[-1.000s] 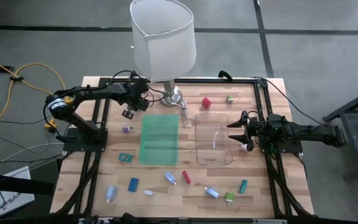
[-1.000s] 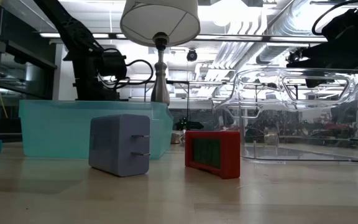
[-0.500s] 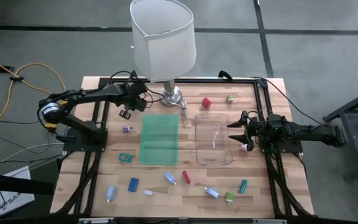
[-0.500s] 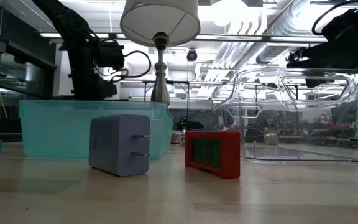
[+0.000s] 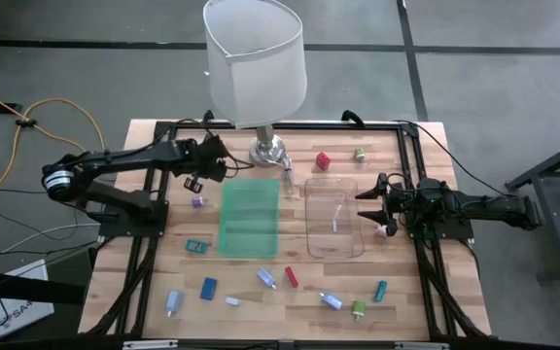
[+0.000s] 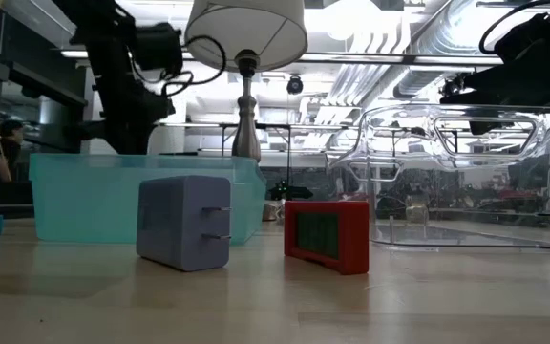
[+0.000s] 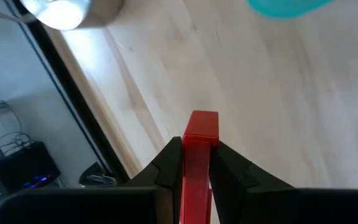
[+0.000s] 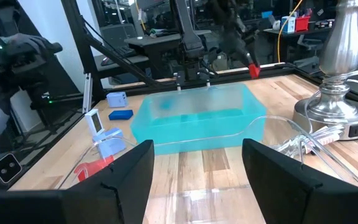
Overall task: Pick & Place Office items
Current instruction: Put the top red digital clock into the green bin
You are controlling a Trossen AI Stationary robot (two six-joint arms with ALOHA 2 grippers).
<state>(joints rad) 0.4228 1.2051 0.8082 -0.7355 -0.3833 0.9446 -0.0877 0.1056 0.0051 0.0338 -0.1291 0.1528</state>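
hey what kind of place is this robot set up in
Probably a robotics lab or workshop. Exposed ceiling pipes run overhead, a wooden table carries two mounted arms, and a yellow cable trails across the bare grey floor.

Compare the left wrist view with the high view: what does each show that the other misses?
Only the left wrist view shows what the left gripper carries: a flat red piece clamped between its shut fingers, above bare wood.

Only the high view shows the layout: the right gripper open beside the clear tray, the green bin mid-table, and small items scattered along the near edge.

Both show the lamp base and the table, and both place the left gripper near the lamp.
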